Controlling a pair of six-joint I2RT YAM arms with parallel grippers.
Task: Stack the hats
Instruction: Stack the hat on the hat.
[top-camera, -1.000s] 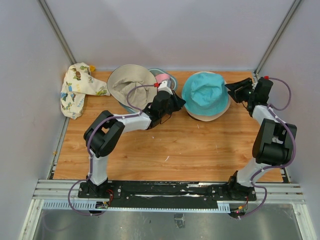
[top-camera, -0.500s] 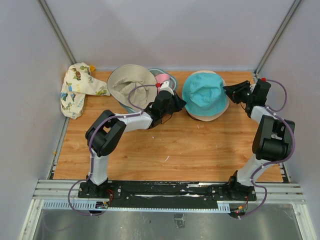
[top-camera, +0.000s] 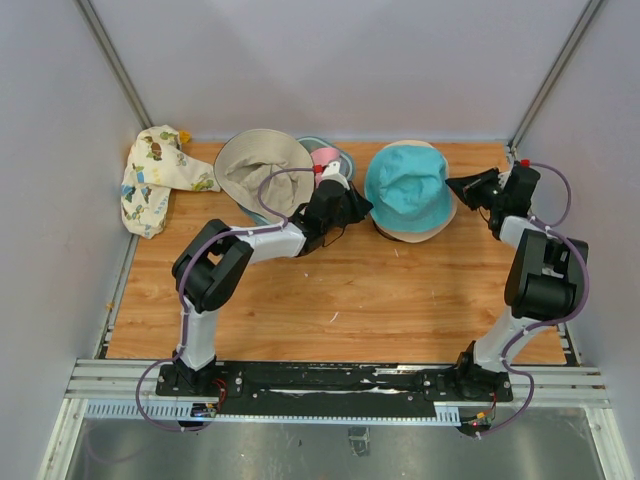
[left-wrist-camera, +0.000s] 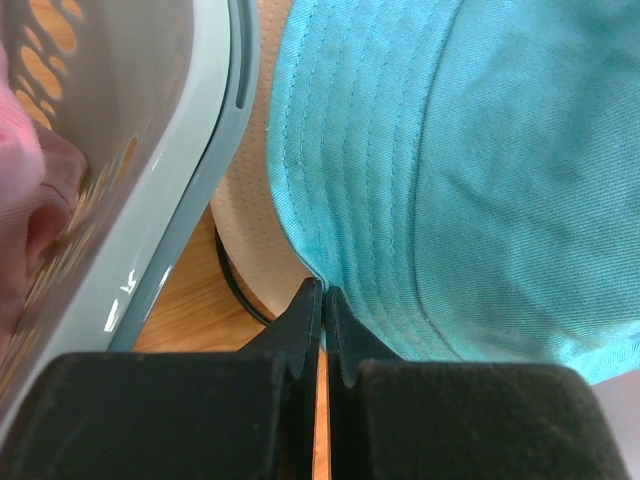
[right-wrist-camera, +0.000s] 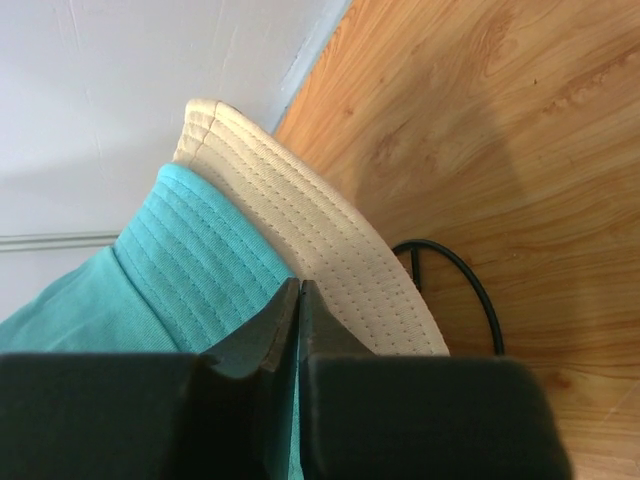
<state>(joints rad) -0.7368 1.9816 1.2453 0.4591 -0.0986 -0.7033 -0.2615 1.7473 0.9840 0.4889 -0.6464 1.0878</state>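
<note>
The teal hat (top-camera: 408, 188) is found near the back edge of the surface (top-camera: 350, 290), right of centre, laid over a cream hat (top-camera: 412, 237) whose brim shows around it. Its left edge is met by the left hand (top-camera: 358, 208) and its right edge by the right hand (top-camera: 455, 186). Both hands are seen pressed narrow, their tips at the line where the teal brim meets the cream one. Whether cloth is nipped between them cannot be told. Just beside the cream brim on the left, a basket (top-camera: 346, 157) is set against the back edge, with a pink hat (top-camera: 325, 155) inside and a beige hat (top-camera: 258, 170) draped over its left side. A printed cloth (top-camera: 152, 180) is bunched at the far left corner, overhanging the wood. Bare wood is left between the hats and the arm bases. The surface is closed in by pale walls (top-camera: 340, 70) at the back and sides, and metal rails (top-camera: 330, 380) are fixed along the near edge.
</note>
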